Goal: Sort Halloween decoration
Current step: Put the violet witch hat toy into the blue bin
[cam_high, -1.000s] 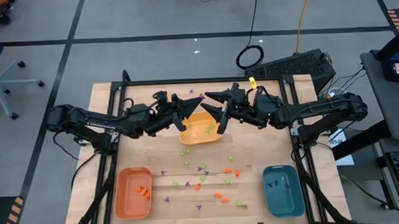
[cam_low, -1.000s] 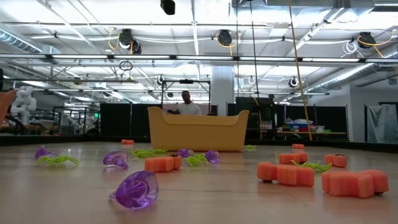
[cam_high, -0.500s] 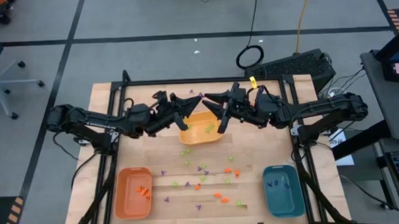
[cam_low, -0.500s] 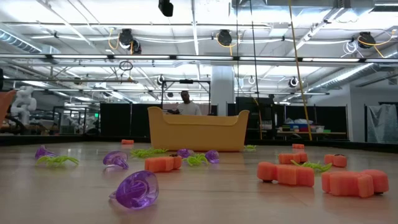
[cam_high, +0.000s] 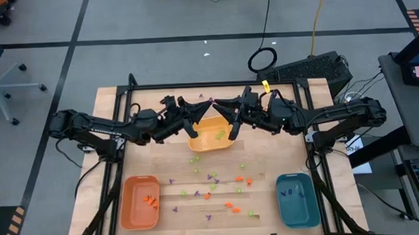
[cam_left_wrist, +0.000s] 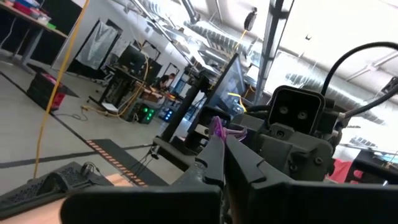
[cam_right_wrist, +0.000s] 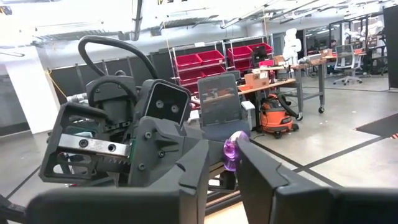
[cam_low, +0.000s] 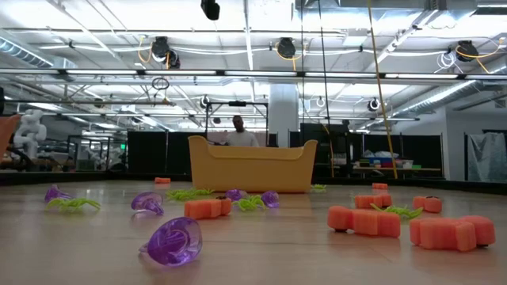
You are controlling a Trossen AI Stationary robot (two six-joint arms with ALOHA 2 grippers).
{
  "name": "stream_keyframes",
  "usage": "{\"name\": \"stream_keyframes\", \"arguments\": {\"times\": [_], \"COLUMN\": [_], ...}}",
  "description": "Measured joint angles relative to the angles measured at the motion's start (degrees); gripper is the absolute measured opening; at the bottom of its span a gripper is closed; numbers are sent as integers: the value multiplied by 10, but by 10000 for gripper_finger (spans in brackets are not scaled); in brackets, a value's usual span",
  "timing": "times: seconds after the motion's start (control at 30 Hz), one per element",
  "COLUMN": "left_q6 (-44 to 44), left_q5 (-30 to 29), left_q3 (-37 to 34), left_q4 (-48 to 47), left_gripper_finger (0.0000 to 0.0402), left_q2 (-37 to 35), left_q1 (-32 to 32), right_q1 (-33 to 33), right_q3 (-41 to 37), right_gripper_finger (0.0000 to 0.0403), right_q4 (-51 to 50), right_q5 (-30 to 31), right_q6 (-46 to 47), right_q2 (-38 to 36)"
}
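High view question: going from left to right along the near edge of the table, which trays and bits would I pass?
Orange tray → scattered orange, light green and purple decoration pieces → teal tray. The yellow tray sits farther back, below the two claws, so it is left out.
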Motion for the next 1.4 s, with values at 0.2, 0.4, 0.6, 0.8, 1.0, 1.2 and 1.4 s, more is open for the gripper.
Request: {"name": "stream_keyframes", "arguments": {"times": [0.2,0.4,0.6,0.8,1.0,1.2,1.4], "left_q6": [13,38,38,42,38,14,-68], "left_q5": [0,0,1,11,10,0,4], "left_q3": [0,0,0,0,0,0,0], "left_q4": [0,0,-1,-4,-3,-3,-20], "left_gripper_finger": [0,0,0,8,102,222,274], "left_q2": [0,0,0,-1,-1,-3,-35], "left_q1": [-6,-8,-8,-8,-8,-8,-8], "right_q1": [0,0,0,0,0,0,0], "right_q3": [0,0,0,0,0,-1,-1], "right_gripper_finger": [41,6,2,1,0,0,0], "right_q4": [-5,-14,-17,-21,-23,-25,-58], "right_q5": [0,0,0,0,0,-1,0], "right_q6": [0,0,26,30,31,31,33], "right_q2": [0,0,0,-1,0,-3,-41]}}
